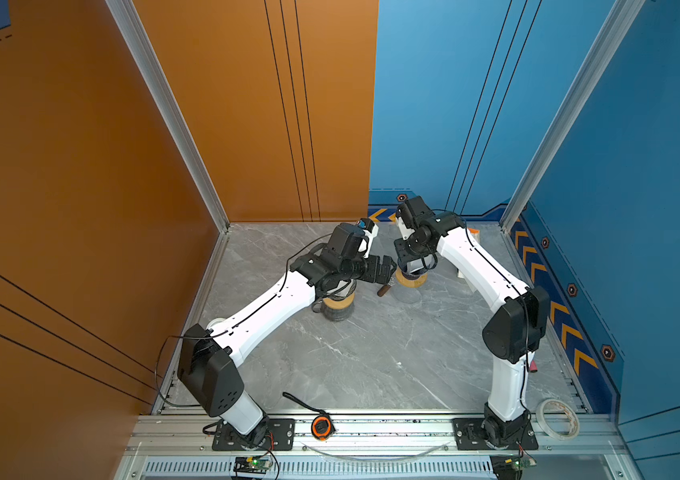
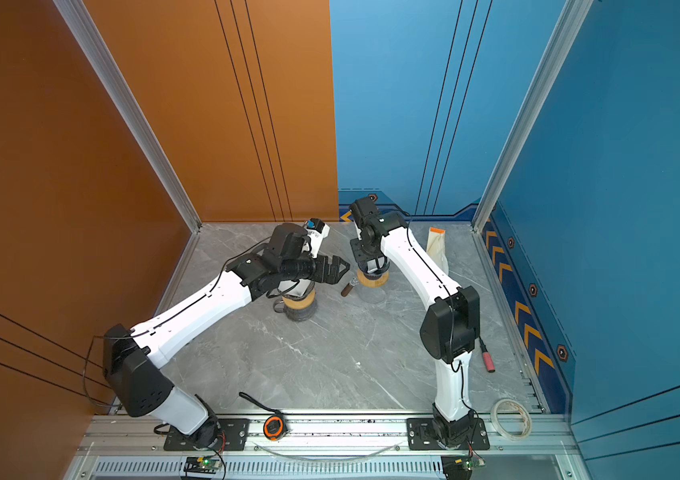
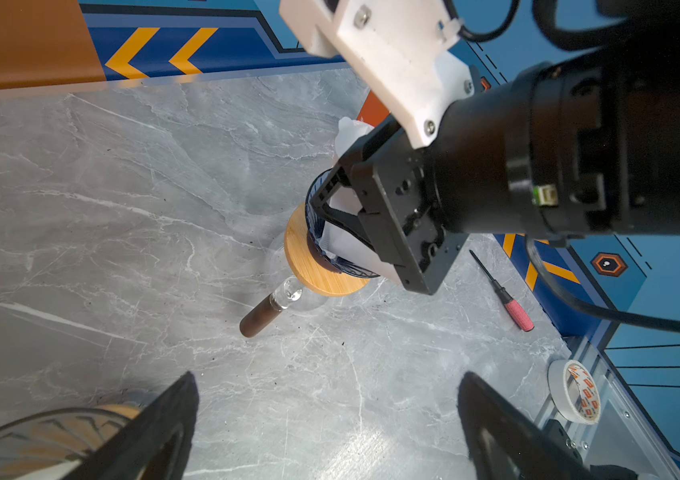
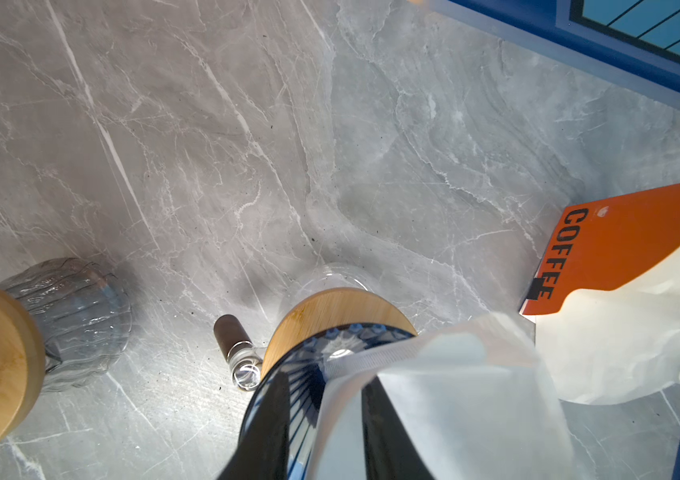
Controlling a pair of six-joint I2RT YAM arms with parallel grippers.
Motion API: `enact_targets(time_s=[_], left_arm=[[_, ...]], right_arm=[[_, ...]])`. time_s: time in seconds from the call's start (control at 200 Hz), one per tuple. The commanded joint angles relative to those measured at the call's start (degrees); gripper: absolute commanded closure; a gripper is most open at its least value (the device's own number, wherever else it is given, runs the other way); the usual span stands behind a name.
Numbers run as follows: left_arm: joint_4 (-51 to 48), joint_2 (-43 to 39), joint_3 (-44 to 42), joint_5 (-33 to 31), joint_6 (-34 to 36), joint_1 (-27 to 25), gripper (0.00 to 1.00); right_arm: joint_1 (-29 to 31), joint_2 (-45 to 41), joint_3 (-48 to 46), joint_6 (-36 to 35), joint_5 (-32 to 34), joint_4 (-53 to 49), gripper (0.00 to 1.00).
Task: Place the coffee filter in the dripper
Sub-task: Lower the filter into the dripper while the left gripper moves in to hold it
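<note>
Coffee filter [image 4: 454, 395] down inside dripper [image 4: 330, 311], between right hand [image 3: 322, 216] fingers; grip unclear. Left hand [image 3: 325, 415] wide open, empty. Remaining: release, withdraw.

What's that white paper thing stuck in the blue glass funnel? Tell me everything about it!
That is the coffee filter: thin white paper with a crimped seam along one edge. Folded and slightly crumpled, it sits in the ribbed glass dripper, its top poking above the rim. The right gripper has a finger on either side, slightly apart.
</note>
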Motion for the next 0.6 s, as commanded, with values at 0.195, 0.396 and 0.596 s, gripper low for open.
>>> enact_targets(time_s=[0.195,0.396,0.596], left_arm=[[-0.60,3.48,5.15,2.09,0.33,0.37,0.02],[-0.60,4.84,5.98,2.55,0.07,0.11,0.02],[-0.59,5.49,6.31,2.42,-0.19,0.16,0.02]], right_arm=[[-0.73,-3.41,1.63,1.00,-1.22,-3.06,0.65],[-0.81,-3.14,1.33,1.05,-1.52,-3.90,0.62],[-1.08,-4.44,1.85,1.36,-2.16,-3.99,0.57]])
